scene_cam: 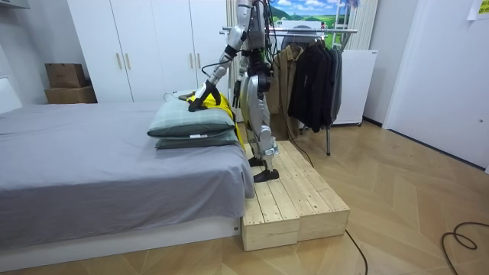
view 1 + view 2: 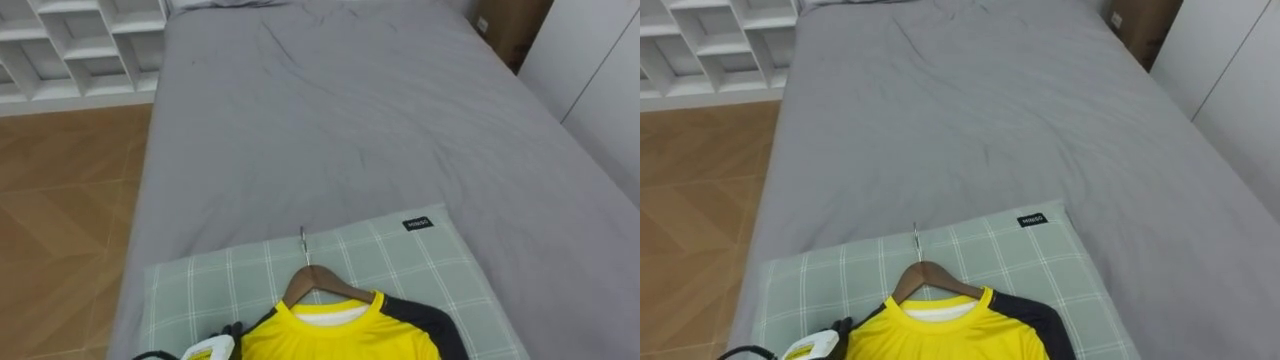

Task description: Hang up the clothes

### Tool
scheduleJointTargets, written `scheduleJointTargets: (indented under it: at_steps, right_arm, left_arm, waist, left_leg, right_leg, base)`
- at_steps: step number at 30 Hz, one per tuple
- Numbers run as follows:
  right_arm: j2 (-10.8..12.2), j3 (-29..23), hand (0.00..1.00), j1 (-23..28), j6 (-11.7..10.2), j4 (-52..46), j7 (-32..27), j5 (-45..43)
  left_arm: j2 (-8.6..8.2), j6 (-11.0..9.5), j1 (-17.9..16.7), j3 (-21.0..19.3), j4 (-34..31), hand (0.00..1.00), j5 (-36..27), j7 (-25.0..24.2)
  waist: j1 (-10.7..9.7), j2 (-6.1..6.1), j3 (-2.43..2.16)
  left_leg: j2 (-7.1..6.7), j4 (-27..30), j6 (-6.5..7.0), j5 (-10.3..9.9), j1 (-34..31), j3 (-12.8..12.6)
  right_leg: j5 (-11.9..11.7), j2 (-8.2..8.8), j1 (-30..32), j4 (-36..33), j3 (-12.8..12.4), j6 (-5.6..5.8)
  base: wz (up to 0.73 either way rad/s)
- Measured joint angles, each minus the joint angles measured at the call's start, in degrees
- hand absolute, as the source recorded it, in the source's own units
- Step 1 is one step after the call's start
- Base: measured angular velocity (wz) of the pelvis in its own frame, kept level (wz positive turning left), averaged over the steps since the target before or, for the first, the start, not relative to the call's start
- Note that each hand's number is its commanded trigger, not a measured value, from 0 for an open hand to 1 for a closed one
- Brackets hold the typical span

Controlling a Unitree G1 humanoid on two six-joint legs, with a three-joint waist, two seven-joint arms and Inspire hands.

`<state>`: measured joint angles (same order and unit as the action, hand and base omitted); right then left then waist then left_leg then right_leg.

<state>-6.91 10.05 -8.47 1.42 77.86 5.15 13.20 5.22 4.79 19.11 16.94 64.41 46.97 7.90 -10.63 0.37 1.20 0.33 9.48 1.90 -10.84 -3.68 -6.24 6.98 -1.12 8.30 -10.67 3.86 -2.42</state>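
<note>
On the grey bed (image 2: 350, 110), beside wood floor (image 2: 60, 200), a checked pillow (image 2: 420, 262) bears the yellow shirt (image 2: 340, 338), left hand (image 2: 215, 348) at its edge (grip unreadable).

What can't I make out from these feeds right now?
Left hand: cut by the eye views' bottom edge, tiny in the room view; grip unreadable.
Yellow shirt: lower part beyond the same edge.
Hanger: arm ends hidden inside the shirt's shoulders.
Clothes rack: room view, partly behind the robot.
</note>
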Motion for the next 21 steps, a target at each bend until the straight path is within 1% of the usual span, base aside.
scheduleJointTargets:
  at_steps: [2, 3, 4, 5, 6, 7, 9, 12, 14, 16, 18, 20, 21]
  right_arm:
    - [0.01, 0.01, 0.00, -0.10, 0.00, 0.00, 0.00, 0.00]
    - [0.01, 0.08, 0.00, -0.11, -0.01, 0.00, -0.02, 0.01]
    - [0.01, 0.09, 0.00, -0.12, 0.00, 0.01, -0.03, 0.04]
    - [0.02, 0.13, 0.00, -0.12, 0.00, 0.03, -0.05, 0.07]
    - [0.02, 0.40, 0.00, -0.18, 0.00, 0.05, -0.08, 0.10]
    - [0.02, 0.57, 0.00, -0.23, 0.00, 0.05, -0.13, 0.11]
    - [0.01, 1.32, 0.00, -0.59, 0.06, 0.07, -0.16, 0.07]
    - [0.01, 2.12, 0.00, -1.04, 0.69, 0.07, -0.16, 0.06]
    - [0.01, 2.30, 0.00, -1.29, 1.13, 0.07, -0.16, 0.07]
    - [0.01, 2.50, 0.00, -1.40, 1.14, 0.11, -0.16, 0.04]
    - [-0.01, 2.66, 0.00, -1.49, 1.15, 0.12, -0.14, 0.13]
    - [-0.01, 2.86, 0.00, -1.56, 1.15, 0.11, -0.12, 0.21]
    - [0.00, 3.37, 0.00, -1.58, 1.15, 0.12, -0.11, 0.35]
  left_arm:
    - [0.00, -0.06, 0.01, 0.00, 0.00, 0.00, 0.00, 0.47]
    - [0.00, -0.08, 0.04, 0.00, 0.00, 0.04, -0.03, 0.59]
    - [0.00, -0.08, 0.04, 0.00, 0.01, 0.23, -0.05, 0.68]
    - [0.00, -0.08, 0.04, 0.01, 0.03, 0.55, -0.05, 0.84]
    - [0.00, -0.08, 0.04, 0.01, 0.07, 0.91, -0.05, 1.12]
    - [0.00, -0.08, 0.04, 0.01, 0.10, 1.00, -0.05, 1.34]
    - [0.01, -0.07, 0.12, 0.01, 0.13, 1.00, -0.05, 2.57]
    - [0.51, -0.04, 1.14, -0.05, 0.13, 0.93, -0.03, 4.75]
    - [0.94, -0.04, 2.07, -0.03, 0.14, 0.91, -0.03, 5.53]
    - [1.21, -0.02, 2.79, -0.09, 0.30, 0.91, -0.03, 6.12]
    - [1.34, -0.01, 3.50, -0.12, 0.83, 0.95, -0.03, 7.17]
    - [1.32, 0.06, 3.91, -0.12, 1.34, 1.00, -0.04, 7.70]
    - [1.26, 0.06, 3.97, -0.14, 1.53, 1.00, -0.05, 7.99]
  waist:
    - [0.01, -0.07, 0.04]
    - [0.02, -0.08, 0.04]
    - [0.02, -0.09, 0.05]
    - [0.02, -0.13, 0.08]
    - [0.02, -0.18, 0.11]
    - [0.02, -0.20, 0.12]
    - [0.01, -0.28, 0.17]
    - [0.03, -0.38, 0.23]
    - [0.02, -0.40, 0.23]
    - [0.00, -0.41, 0.23]
    - [0.00, -0.46, 0.22]
    - [-0.01, -0.49, 0.21]
    - [0.02, -0.49, 0.20]
  left_leg:
    - [0.00, 0.03, 0.00, 0.00, -0.25, 0.00]
    - [-0.01, 0.08, 0.00, 0.00, -0.52, 0.00]
    - [-0.01, 0.10, 0.00, 0.01, -0.59, 0.01]
    - [-0.01, 0.10, 0.00, 0.01, -0.62, 0.01]
    - [0.00, 0.10, 0.00, 0.01, -0.62, 0.01]
    - [0.00, 0.09, 0.00, 0.01, -0.64, 0.01]
    - [0.01, 0.09, 0.00, 0.01, -0.81, 0.01]
    - [-0.01, 0.06, 0.00, 0.01, -0.84, 0.01]
    - [-0.03, 0.02, 0.00, 0.01, -0.81, 0.00]
    - [-0.05, -0.01, 0.00, 0.01, -0.79, 0.01]
    - [-0.05, -0.06, 0.00, 0.00, -0.77, 0.01]
    - [-0.05, -0.08, 0.00, 0.00, -0.77, 0.01]
    - [-0.05, -0.09, 0.00, 0.00, -0.76, 0.01]
  right_leg:
    - [0.00, 0.00, 0.27, -0.05, 0.00, 0.00]
    - [-0.01, 0.01, 0.47, -0.06, -0.01, 0.00]
    - [-0.01, 0.00, 0.53, -0.07, -0.01, 0.00]
    - [-0.01, 0.00, 0.57, -0.07, -0.01, 0.00]
    - [-0.01, -0.01, 0.58, -0.06, -0.01, -0.01]
    - [-0.01, -0.01, 0.60, -0.05, -0.01, -0.01]
    - [-0.01, -0.02, 0.80, -0.06, -0.03, -0.01]
    - [-0.01, -0.02, 0.81, -0.03, -0.03, 0.00]
    - [-0.01, -0.03, 0.80, -0.01, -0.03, 0.00]
    - [-0.01, -0.05, 0.78, -0.02, -0.02, 0.00]
    - [-0.01, -0.05, 0.79, -0.01, 0.01, -0.01]
    - [-0.01, -0.05, 0.79, 0.03, 0.01, 0.00]
    - [-0.01, -0.09, 0.79, 0.05, 0.02, 0.00]
  base:
    - [0.00]
    - [0.00]
    - [0.00]
    - [0.00]
    - [0.00]
    - [0.00]
    - [0.00]
    - [0.00]
    - [0.00]
    - [0.00]
    - [0.00]
    - [0.00]
    - [0.00]
